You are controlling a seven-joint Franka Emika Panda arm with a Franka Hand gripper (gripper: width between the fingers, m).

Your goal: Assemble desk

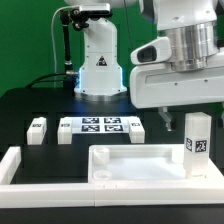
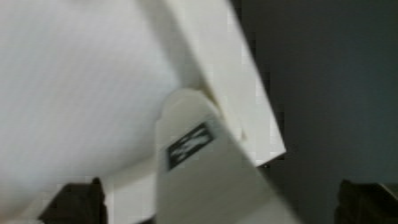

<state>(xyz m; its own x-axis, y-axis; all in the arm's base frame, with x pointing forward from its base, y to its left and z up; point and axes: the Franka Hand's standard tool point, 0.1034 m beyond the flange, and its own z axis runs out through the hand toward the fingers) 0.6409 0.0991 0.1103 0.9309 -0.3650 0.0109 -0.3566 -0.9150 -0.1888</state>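
Note:
The white rimmed tabletop panel (image 1: 135,165) lies at the front of the black table. One leg block (image 1: 196,140) with a square tag stands upright at the panel's corner on the exterior view's right. My gripper (image 1: 193,114) hangs right over it. In the wrist view the leg (image 2: 192,170) with its tag sits between my fingertips (image 2: 75,202), with a gap on each side, so the gripper (image 2: 221,206) is open around it. The tabletop's rim (image 2: 222,70) runs past it. Three loose leg blocks (image 1: 37,130) (image 1: 66,130) (image 1: 135,127) lie behind the panel.
The marker board (image 1: 100,125) lies flat between the loose legs. A low white border wall (image 1: 18,165) runs along the front and the exterior view's left. The robot's base (image 1: 97,65) stands at the back, with a dark stand (image 1: 64,45) beside it.

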